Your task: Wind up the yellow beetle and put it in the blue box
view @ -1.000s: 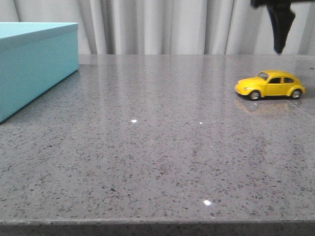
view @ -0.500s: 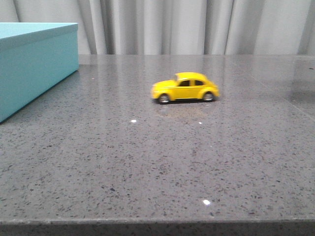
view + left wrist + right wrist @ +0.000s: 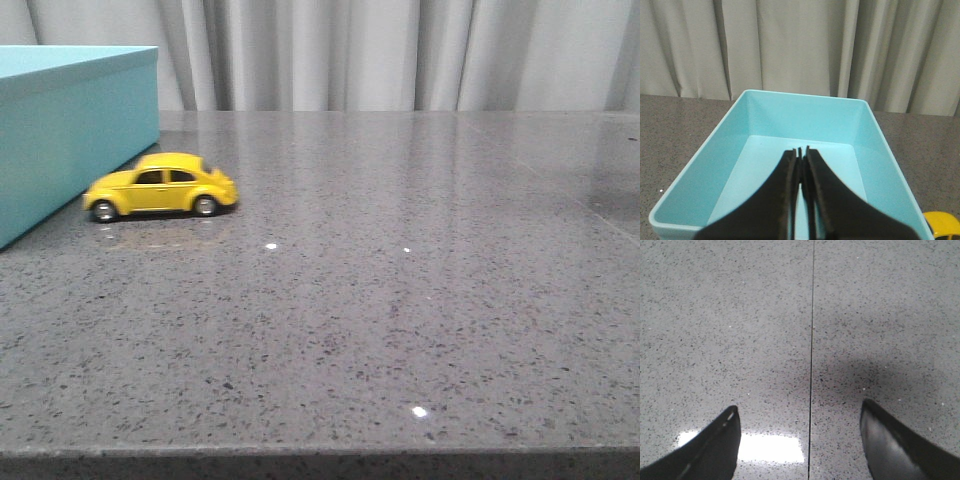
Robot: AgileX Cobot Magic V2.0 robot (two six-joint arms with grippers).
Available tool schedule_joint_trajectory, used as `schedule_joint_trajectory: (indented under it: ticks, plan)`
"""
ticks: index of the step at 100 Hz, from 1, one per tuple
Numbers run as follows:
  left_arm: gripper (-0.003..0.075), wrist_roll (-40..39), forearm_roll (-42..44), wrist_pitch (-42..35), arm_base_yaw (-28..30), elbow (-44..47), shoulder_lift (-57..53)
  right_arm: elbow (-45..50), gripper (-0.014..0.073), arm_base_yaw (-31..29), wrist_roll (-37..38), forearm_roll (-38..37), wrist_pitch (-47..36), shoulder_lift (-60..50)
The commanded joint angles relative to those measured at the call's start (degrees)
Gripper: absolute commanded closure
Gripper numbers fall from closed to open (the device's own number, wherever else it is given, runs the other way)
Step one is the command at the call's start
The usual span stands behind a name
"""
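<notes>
The yellow beetle (image 3: pixel 160 186) stands on its wheels on the grey table, nose to the left, right beside the blue box (image 3: pixel 70 125) at the far left. I cannot tell if it touches the box. In the left wrist view my left gripper (image 3: pixel 801 152) is shut and empty above the box's open, empty inside (image 3: pixel 790 165), and a yellow edge of the beetle (image 3: pixel 941 224) shows just outside the box's corner. In the right wrist view my right gripper (image 3: pixel 799 415) is open and empty over bare table. Neither gripper shows in the front view.
Grey speckled stone table (image 3: pixel 400 300) with a thin seam (image 3: pixel 812 340) running under the right gripper. Pale curtains (image 3: pixel 380 50) hang behind the table. The table's front edge lies near the bottom of the front view.
The beetle has rolled left across the table, from the far right to beside the blue box. The right gripper, seen at the top right a second ago, has left the front view.
</notes>
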Motion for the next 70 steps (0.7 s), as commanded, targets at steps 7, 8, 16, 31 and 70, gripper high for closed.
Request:
schedule_joint_trajectory:
  ticks: [7, 8, 16, 31, 70]
  plan:
    - [0.0738, 0.0, -0.6, -2.0, -0.3, -4.3, 1.2, -1.3, 0.0085, 1.0, -0.6, -0.5, -2.0, -2.1]
    - [0.0738, 0.0, -0.6, -1.6, -0.3, -4.7, 1.2, -1.3, 0.0085, 1.0, -0.6, -0.5, -2.0, -2.1]
    - [0.0738, 0.0, -0.6, 1.7, -0.3, -7.1, 2.9, -1.3, 0.0085, 1.3, -0.6, -0.5, -2.0, -2.1]
    - [0.0697, 0.0, -0.6, 8.3, -0.8, -12.4, 7.5, -1.3, 0.0085, 1.6, -0.6, -0.5, -2.0, -2.1]
    - [0.0288, 10.1, -0.6, 17.6, -11.9, -29.7, 24.7, -1.3, 0.0085, 1.6, -0.6, -0.5, -2.0, -2.1]
